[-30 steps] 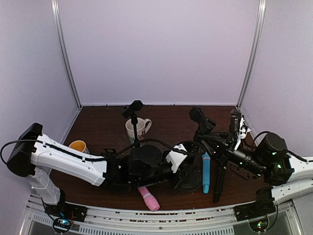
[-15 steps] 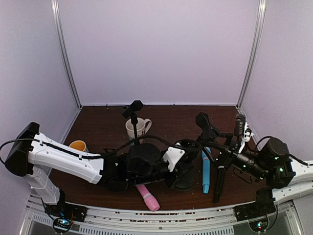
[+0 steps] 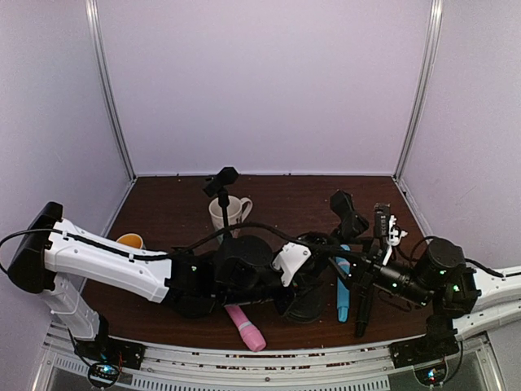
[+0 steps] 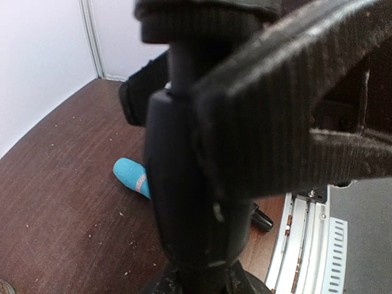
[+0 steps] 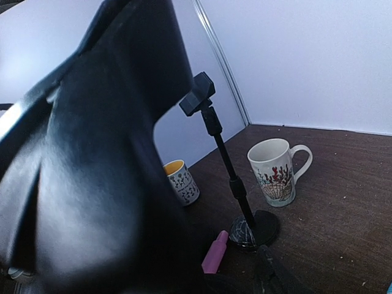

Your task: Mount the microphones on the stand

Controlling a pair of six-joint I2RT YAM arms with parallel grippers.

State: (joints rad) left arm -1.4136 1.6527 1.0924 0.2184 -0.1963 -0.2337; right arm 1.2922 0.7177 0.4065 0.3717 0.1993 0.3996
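Observation:
A black stand (image 3: 307, 303) with a round base stands at the table's middle, its clip (image 3: 348, 212) tilted up to the right. My left gripper (image 3: 301, 273) is shut on its pole (image 4: 193, 202). My right gripper (image 3: 362, 262) hangs beside the stand's upper arm; a black shape (image 5: 116, 159) fills its view and hides the jaws. The pink microphone (image 3: 246, 327) lies near the front edge. The light blue microphone (image 3: 343, 285) and the black microphone (image 3: 364, 308) lie side by side right of the base.
A second stand (image 3: 224, 213) with its clip (image 5: 197, 95) stands behind my left arm. Beside it is a white mug (image 3: 230, 213) with a coral print. A small yellow-lined cup (image 3: 130, 242) sits at the left. White walls close in the back and both sides.
My left gripper closed on the stand's pole and barely moved. The right arm dropped toward the near side. The stand's clip swung right and lower.

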